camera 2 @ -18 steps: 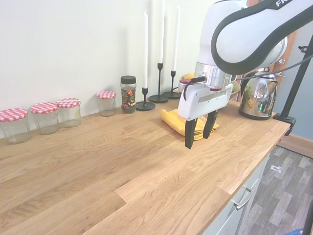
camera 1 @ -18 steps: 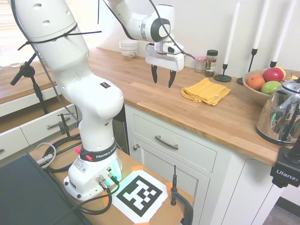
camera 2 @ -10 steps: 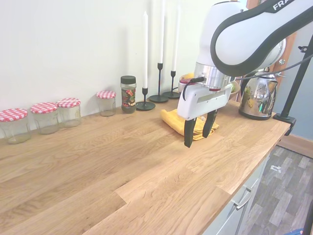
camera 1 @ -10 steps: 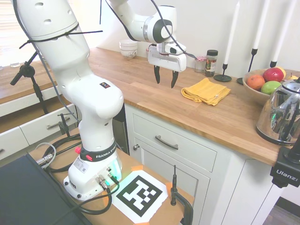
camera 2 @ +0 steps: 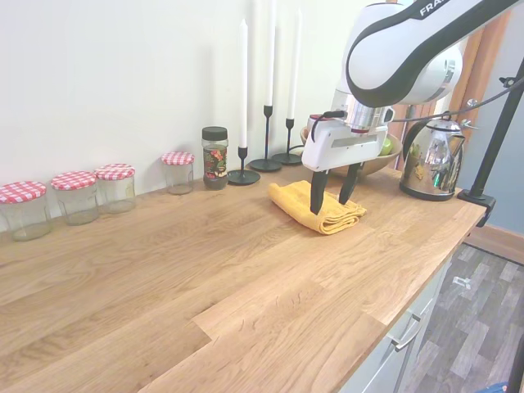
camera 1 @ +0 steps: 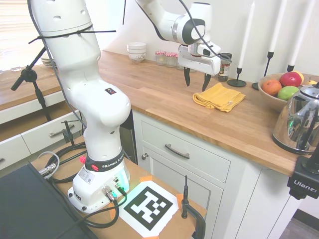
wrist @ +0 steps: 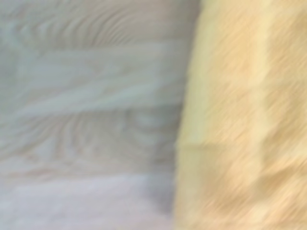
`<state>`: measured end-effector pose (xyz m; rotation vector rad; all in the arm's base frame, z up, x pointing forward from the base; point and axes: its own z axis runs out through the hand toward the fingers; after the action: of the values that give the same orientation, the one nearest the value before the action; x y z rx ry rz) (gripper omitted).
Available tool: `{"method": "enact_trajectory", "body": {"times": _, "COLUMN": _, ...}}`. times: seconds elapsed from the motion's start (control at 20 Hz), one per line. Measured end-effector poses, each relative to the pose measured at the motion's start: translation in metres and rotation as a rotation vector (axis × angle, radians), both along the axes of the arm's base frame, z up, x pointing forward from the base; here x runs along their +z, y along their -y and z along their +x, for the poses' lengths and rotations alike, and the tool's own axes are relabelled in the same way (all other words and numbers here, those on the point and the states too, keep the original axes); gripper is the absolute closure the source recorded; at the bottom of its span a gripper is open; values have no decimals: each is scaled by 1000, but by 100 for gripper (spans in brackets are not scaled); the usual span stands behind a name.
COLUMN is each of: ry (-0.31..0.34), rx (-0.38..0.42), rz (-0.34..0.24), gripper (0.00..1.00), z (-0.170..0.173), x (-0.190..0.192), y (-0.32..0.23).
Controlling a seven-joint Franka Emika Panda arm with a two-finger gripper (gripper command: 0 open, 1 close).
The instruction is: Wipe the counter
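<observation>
Table (camera 1: 149, 94), butcher-block: folded yellow cloth (camera 1: 218, 96) awaiting pickup; gripper (camera 1: 195, 83) spread wide, empty (poised above cloth's edge).

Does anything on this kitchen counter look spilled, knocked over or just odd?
Nothing stands out. The counter looks dry and unmarked, the yellow cloth lies folded, and the jars and candlesticks stand upright.

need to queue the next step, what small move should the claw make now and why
Probably a short move further over the cloth, then drop and close. The claw hangs open, fingers pointing down, just above the folded yellow cloth's near edge on the counter, holding nothing. The wrist view shows the cloth's edge right below. Wiping likely needs the cloth gripped first.
</observation>
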<state>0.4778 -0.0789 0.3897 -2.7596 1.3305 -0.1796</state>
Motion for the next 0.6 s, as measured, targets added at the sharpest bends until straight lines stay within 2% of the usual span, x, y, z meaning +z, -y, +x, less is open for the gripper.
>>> {"method": "enact_trajectory", "body": {"times": 0.6, "ry": 75, "rx": -51, "rz": -15, "gripper": 0, "z": 40, "x": 4, "y": 71}}
